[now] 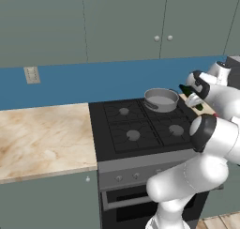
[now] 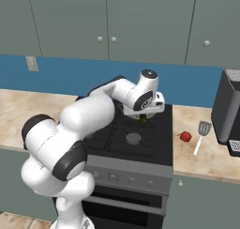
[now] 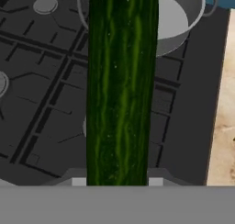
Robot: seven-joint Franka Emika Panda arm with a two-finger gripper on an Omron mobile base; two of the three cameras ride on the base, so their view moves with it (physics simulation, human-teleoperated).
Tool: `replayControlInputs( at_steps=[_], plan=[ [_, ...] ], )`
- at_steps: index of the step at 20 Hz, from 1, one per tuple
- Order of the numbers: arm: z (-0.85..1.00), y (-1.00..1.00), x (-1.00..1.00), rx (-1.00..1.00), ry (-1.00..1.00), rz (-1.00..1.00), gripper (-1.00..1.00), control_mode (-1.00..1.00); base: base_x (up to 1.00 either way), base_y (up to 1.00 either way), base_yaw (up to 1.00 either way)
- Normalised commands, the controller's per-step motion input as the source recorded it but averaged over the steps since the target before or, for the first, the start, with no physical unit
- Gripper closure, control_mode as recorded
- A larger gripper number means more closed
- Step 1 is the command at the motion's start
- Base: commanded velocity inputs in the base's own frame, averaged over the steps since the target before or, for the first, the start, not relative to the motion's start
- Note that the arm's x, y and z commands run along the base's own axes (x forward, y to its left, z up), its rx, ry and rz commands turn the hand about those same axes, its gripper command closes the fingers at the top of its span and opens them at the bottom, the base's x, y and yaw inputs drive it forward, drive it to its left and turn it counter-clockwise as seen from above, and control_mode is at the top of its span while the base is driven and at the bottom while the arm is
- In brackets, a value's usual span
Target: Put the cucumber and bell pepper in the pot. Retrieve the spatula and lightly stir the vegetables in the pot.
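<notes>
Tool (image 2: pixel 143 114) was clamped on the cucumber (image 3: pixel 121 85), w/ the veg's long axis running across the tool's line of sight, sticking out sideways from it over the stove (image 2: pixel 140 143). Pot (image 3: pixel 176 21) sat just beyond the cucumber's far end and a bit to one side in hand view, on the back burner; from left base view the pot (image 1: pixel 161 99) lay just beside the tool, toward the stove centre. So next move likely a short carry over the rim, then let go. Bell pepper (image 2: pixel 186 136) and spatula (image 2: pixel 201 135) lay on the desk (image 2: pixel 206 153), well apart from the tool, past the stove edge.
</notes>
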Motion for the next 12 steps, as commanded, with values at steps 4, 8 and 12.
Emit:
replayControlInputs(
  at_steps=[4, 8, 12],
  plan=[
    [0.00, 0.28, 0.08, 0.00, -0.06, 0.13, 1.00, -1.00, 0.00, 0.00, 0.00],
    [0.00, 0.21, 0.04, 0.00, -0.13, 0.04, 1.00, -1.00, 0.00, 0.00, 0.00],
    [0.00, 0.12, 0.00, 0.00, -0.17, 0.00, 1.00, -1.00, 0.00, 0.00, 0.00]
  ],
)
